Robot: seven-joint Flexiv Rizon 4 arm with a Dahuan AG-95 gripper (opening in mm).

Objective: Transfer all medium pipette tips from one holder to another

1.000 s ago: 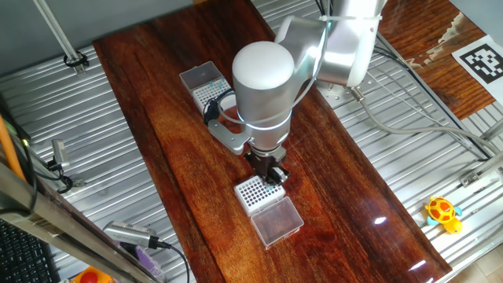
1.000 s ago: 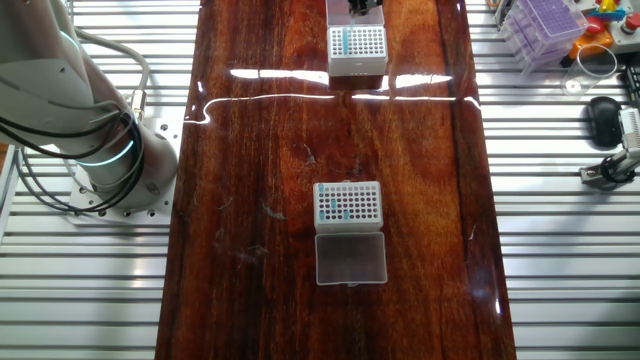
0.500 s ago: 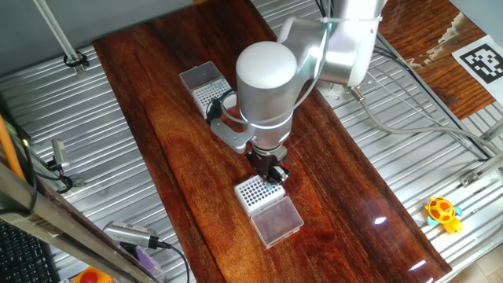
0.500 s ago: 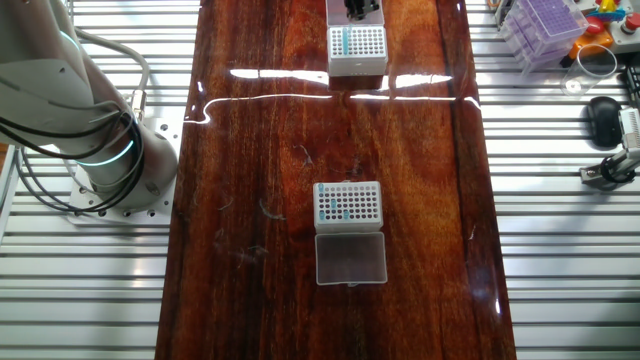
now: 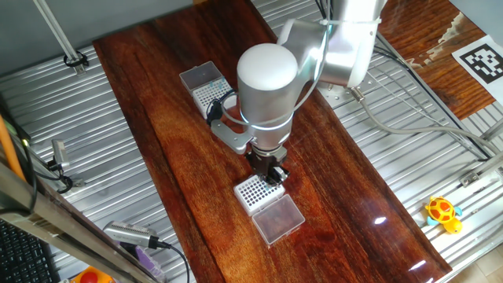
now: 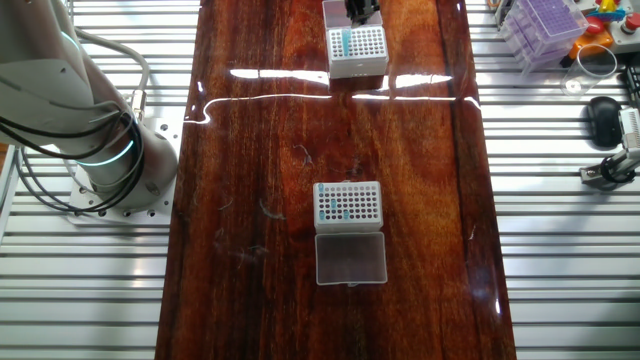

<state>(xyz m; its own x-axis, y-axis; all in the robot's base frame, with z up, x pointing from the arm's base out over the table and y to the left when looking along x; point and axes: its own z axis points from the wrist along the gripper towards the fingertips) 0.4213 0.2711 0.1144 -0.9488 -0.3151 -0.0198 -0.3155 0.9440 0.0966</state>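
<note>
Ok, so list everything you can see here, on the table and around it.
wooden table: one, dark red-brown, runs down the middle
tip racks: two, white, on the table; one mid-table, one under the fingers
rack lids: two, clear, each lying open beside its rack
medium pipette tips: teal, a few in each rack; too small to count
purple box: one, on the metal surface off the table
computer mouse: one, black, off the table
toy: one, yellow, off the table
marker tag: one, black and white, off the table
arm: one, white and silver, over the table
fingers: black, at the rack's edge; open or shut unclear
</note>
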